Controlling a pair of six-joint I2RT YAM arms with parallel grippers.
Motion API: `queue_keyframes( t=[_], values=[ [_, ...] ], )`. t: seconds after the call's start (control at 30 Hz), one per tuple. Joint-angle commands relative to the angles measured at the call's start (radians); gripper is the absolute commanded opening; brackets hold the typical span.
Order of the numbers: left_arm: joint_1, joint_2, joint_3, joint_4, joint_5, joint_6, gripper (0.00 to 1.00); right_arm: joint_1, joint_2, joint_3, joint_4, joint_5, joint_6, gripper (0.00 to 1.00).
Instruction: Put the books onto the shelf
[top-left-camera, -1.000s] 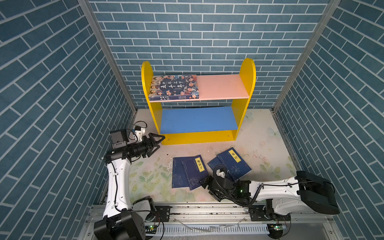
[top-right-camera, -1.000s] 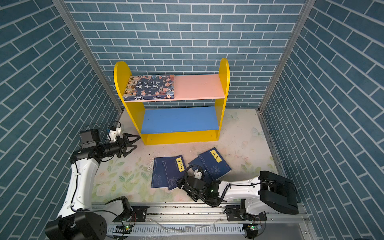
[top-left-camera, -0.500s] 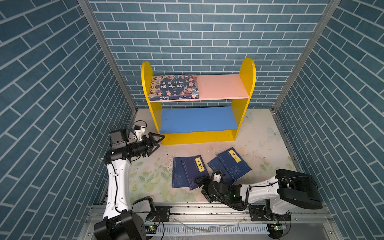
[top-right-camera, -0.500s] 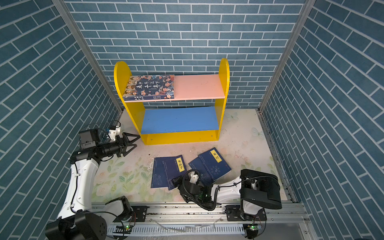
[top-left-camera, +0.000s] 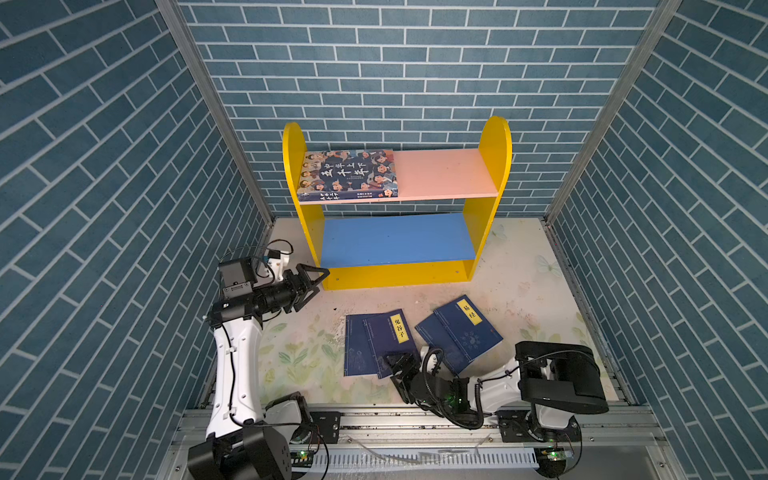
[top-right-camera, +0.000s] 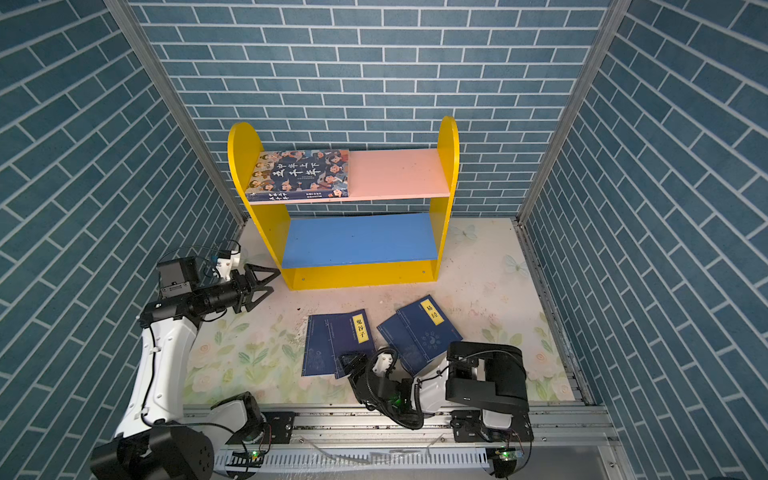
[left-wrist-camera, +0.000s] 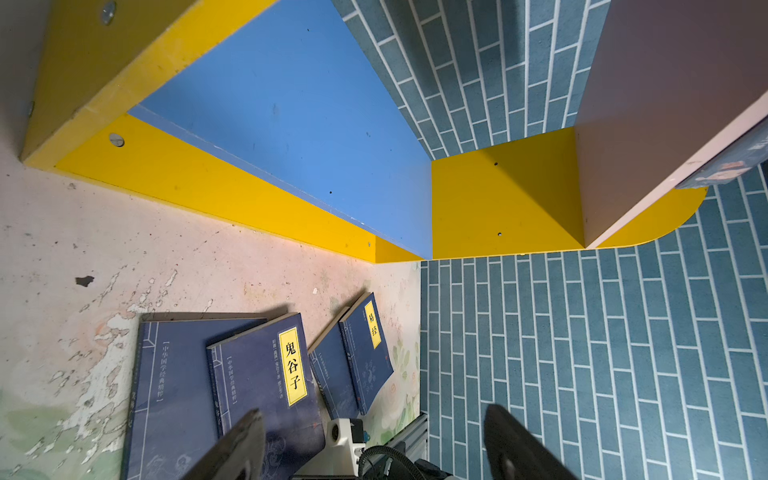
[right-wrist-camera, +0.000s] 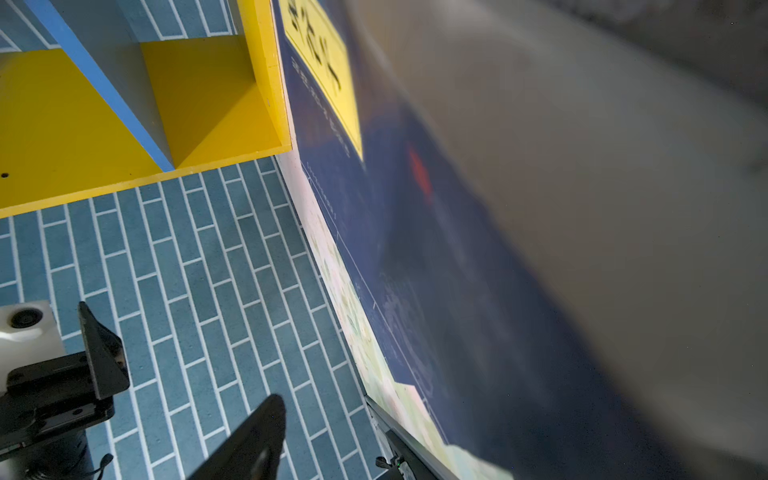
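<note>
Books (top-left-camera: 380, 338) lie at the right hand (top-left-camera: 395, 362), its arm (top-left-camera: 496, 384) folded low.

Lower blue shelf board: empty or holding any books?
Empty. The blue lower board shows bare in both top views; the thick book lies flat on the pink board.

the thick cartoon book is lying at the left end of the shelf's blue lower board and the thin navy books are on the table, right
Not quite. The thick cartoon book lies on the pink upper board, not the blue lower board; both top views show it. It is at the left end, and the thin navy books are on the table.
</note>
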Motion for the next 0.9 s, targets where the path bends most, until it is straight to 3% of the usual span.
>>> queue_keyframes(
  t=[0.0,0.2,0.37,0.6,0.87],
  values=[
    [0.003,-0.006,0.005,0.012,0.0,-0.002,0.84,0.015,0.075,-0.052,-0.146,0.032,0.206,0.75],
    [0.003,-0.007,-0.004,0.017,-0.003,-0.007,0.84,0.023,0.043,-0.079,-0.188,0.074,0.231,0.53],
    [0.003,-0.009,-0.021,0.034,-0.007,-0.038,0.84,0.023,0.08,-0.108,-0.098,0.098,0.231,0.43],
    [0.003,-0.013,-0.05,0.064,-0.006,-0.071,0.84,0.023,0.122,-0.1,-0.088,0.108,0.261,0.57],
    [0.004,-0.015,-0.055,0.064,-0.007,-0.068,0.84,0.023,0.015,-0.113,-0.291,0.165,0.333,0.59]
  ],
)
